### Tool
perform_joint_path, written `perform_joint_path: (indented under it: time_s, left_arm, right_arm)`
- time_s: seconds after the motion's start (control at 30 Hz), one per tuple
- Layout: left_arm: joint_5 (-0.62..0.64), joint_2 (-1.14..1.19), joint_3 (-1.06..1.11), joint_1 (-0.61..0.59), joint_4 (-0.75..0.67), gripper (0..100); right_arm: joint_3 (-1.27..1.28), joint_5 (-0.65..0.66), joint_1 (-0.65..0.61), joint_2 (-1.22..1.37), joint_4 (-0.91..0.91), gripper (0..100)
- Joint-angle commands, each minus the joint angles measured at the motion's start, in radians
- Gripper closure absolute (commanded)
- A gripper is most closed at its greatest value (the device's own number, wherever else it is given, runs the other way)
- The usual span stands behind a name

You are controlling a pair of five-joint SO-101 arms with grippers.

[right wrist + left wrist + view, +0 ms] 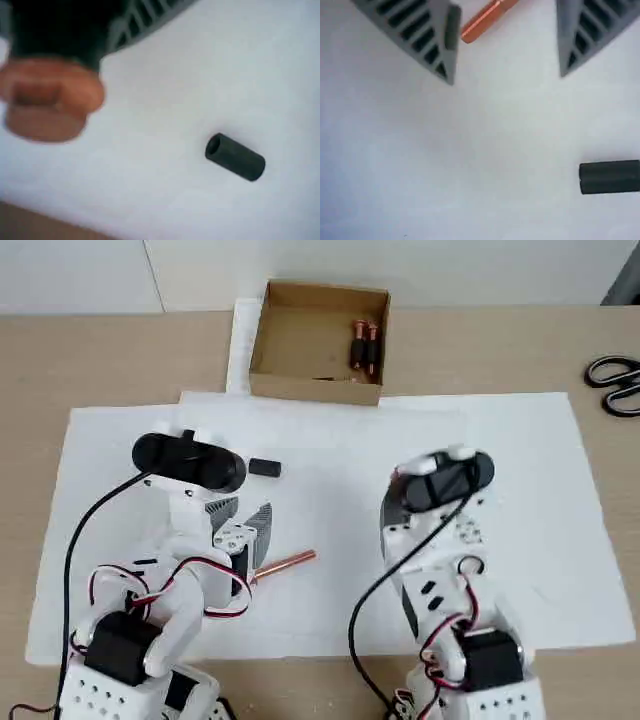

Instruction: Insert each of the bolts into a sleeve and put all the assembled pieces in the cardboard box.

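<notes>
Left gripper (pixel 506 74): its two grey ribbed fingers (pixel 420 35) are standing wide apart just above the white paper sheet (pixel 500 440), gripping nothing.
Loose bolt: a copper-coloured metal bolt (pixel 285 565) is lying flat on the paper sheet. One end is reaching in between the left fingers, close beside one of them.
Loose sleeve: a short black cylindrical sleeve (pixel 263 467) is lying on its side on the sheet, between the left arm and the box and well apart from the bolt.
Right gripper (pixel 85 35): it is clamping a copper-coloured piece with a black part around it (pixel 50 100). The piece is too blurred for detail.
Right wrist view: a black tube (pixel 235 156) is lying on the sheet, showing its open bore. Whether it is the loose sleeve cannot be told.
Cardboard box (pixel 300 380): the open brown box is sitting at the far edge of the sheet. Two assembled copper-and-black pieces (pixel 362 345) are lying side by side by its right wall.
Scissors (pixel 615 385): black-handled, lying on the wooden table (pixel 100 360).
</notes>
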Motion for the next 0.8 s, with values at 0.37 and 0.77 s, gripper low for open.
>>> perform_joint_path:
  time_s: [0.37,0.77]
  left_arm:
    - [-0.005,-0.012,-0.005,-0.006,0.003,87]
    - [-0.005,-0.012,-0.005,-0.006,0.000,87]
  right_arm:
    - [-0.341,0.009,0.005,0.277,0.002,99.5]
    - [-0.341,0.011,0.008,0.280,0.002,99.5]
